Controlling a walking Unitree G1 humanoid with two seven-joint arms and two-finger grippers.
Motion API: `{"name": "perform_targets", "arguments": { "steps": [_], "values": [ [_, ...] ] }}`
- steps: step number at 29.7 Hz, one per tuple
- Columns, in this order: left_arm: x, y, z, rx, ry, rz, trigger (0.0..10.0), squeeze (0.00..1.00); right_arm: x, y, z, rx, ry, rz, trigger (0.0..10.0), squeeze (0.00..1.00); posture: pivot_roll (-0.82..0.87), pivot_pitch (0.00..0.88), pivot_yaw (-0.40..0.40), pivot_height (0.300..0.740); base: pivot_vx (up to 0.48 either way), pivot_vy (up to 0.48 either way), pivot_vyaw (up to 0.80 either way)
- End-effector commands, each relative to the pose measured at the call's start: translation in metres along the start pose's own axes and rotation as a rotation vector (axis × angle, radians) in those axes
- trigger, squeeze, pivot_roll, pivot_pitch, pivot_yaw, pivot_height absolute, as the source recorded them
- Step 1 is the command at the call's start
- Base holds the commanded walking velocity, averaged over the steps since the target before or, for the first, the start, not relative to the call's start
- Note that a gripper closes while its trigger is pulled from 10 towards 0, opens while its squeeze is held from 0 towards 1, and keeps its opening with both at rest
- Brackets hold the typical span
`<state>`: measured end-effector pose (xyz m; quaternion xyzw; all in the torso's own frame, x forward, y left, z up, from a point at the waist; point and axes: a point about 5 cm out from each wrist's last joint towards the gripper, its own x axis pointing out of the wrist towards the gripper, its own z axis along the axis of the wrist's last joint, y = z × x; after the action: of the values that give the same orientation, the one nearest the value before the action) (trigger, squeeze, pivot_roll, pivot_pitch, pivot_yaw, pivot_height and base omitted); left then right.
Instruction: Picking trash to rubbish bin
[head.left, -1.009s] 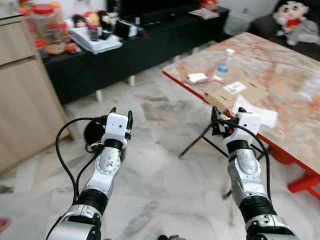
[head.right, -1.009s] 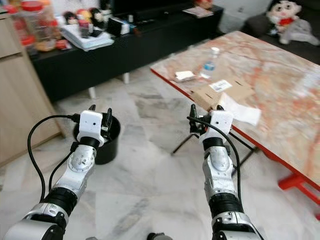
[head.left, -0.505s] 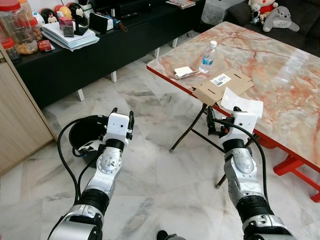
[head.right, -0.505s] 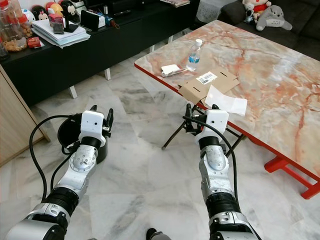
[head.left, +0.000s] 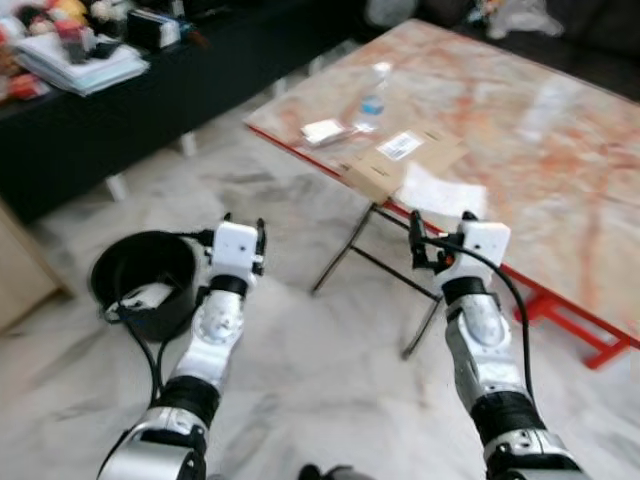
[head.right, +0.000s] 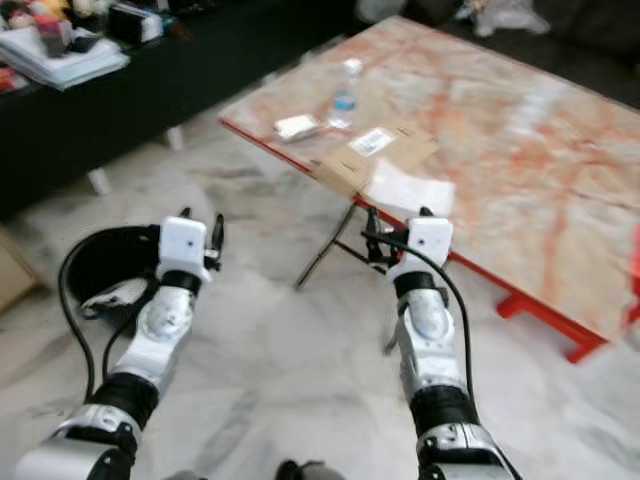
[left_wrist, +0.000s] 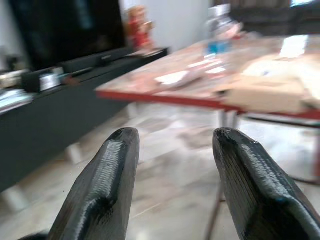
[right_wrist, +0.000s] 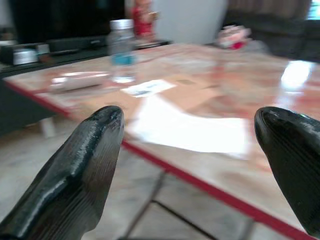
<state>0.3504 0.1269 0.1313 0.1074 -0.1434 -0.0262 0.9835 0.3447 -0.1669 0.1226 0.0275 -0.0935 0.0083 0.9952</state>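
Just before the red-edged tabletop (head.left: 560, 130), the right gripper (head.left: 440, 225) is held with fingers spread wide, empty. White paper (head.left: 440, 192), a cardboard piece (head.left: 395, 160) and a bottle (head.left: 374, 98) lie beyond. Beside the black bin (head.left: 142, 280), the left gripper (head.left: 243, 226) is held parted, empty.

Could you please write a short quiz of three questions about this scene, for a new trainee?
1. True or false: the right gripper is open.
2. What lies nearest the right gripper on the table?
A. white paper
B. plastic bottle
C. flat cardboard
3. Fill in: the black rubbish bin stands on the ____.

Key: 1 true; 2 A; 3 floor.
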Motion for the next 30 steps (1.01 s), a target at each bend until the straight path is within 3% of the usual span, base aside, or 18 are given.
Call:
{"name": "perform_targets", "arguments": {
  "steps": [1, 20, 30],
  "values": [
    [0.0032, 0.0002, 0.0047, -0.01, -0.011, 0.001, 10.0, 0.0, -0.0013, -0.0024, 0.0, -0.002, 0.0, -0.011, 10.0, 0.0, 0.06, 0.137, -0.128, 0.74, 0.0, 0.0, -0.79],
    [0.0065, 0.0008, 0.0095, -0.014, -0.024, -0.012, 10.0, 0.0, -0.0032, 0.0012, -0.0026, 0.012, 0.01, -0.008, 10.0, 0.0, 0.07, 0.133, -0.119, 0.74, 0.0, 0.0, -0.78],
    [0.0074, -0.0002, 0.0111, -0.021, -0.024, -0.021, 10.0, 0.0, -0.0039, 0.004, -0.0022, 0.029, 0.002, 0.009, 10.0, 0.0, 0.07, 0.136, -0.118, 0.74, 0.0, 0.0, -0.05]
  ]
}}
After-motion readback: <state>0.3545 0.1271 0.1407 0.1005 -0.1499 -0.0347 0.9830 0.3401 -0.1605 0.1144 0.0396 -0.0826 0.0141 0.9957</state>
